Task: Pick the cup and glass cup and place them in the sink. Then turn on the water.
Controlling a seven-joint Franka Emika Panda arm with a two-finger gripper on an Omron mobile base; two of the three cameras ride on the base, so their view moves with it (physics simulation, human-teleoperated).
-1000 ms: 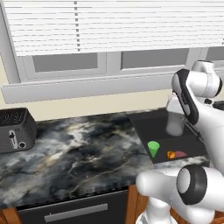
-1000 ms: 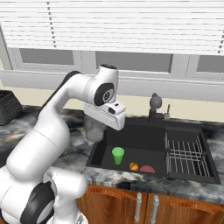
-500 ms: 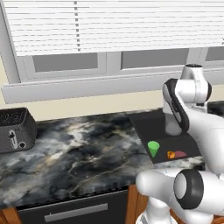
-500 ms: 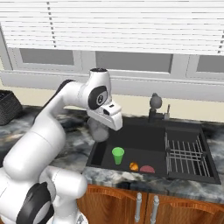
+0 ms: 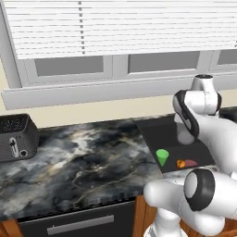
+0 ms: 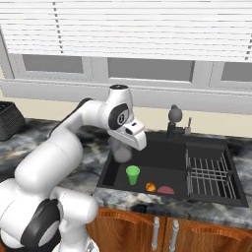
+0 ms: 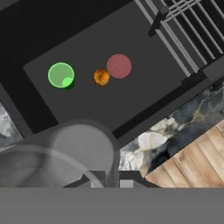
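Now glass cup (image 7: pixel 65 153) within pincer (image 6: pixel 122 153), above sink (image 6: pixel 167 156).

Toaster (image 5: pixel 16 137) on marble counter (image 5: pixel 83 162); wire rack (image 6: pixel 209 170) right.

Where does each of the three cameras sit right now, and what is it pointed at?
Left base view: behind-left, facing counter and sink; arm at right, carrying the glass cup.
Right base view: behind-right, facing sink, faucet, dish rack; arm at left.
Hand view: looks down past the glass cup into the sink.
All share the green cup.
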